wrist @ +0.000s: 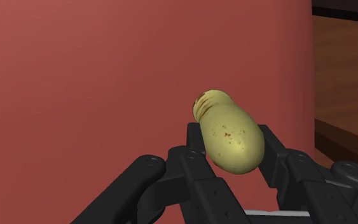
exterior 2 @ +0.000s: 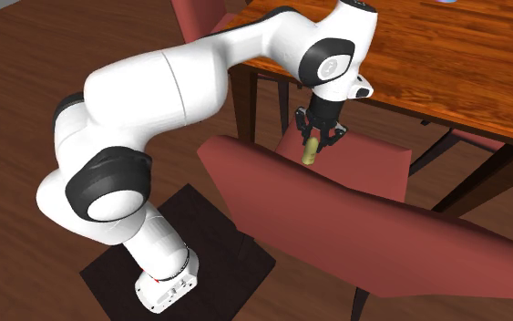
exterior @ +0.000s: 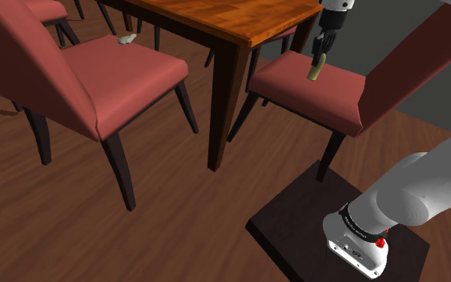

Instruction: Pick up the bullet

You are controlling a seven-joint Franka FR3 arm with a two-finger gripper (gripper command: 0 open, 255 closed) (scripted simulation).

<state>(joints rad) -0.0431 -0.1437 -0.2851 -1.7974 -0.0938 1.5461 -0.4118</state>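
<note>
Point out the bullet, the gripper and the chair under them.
bullet (wrist: 231,130): wrist view, middle of its body.
gripper (exterior 2: 316,139): second exterior view, between the fingertips.
chair (exterior: 328,100): shoulder view, bare part of the seat.

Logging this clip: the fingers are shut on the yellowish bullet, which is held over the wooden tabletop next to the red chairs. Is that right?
One detail is off. The fingers are shut on the yellowish bullet, but it is held over a red chair seat, not over the wooden tabletop, which stands beside it. The shoulder view shows this.
</note>
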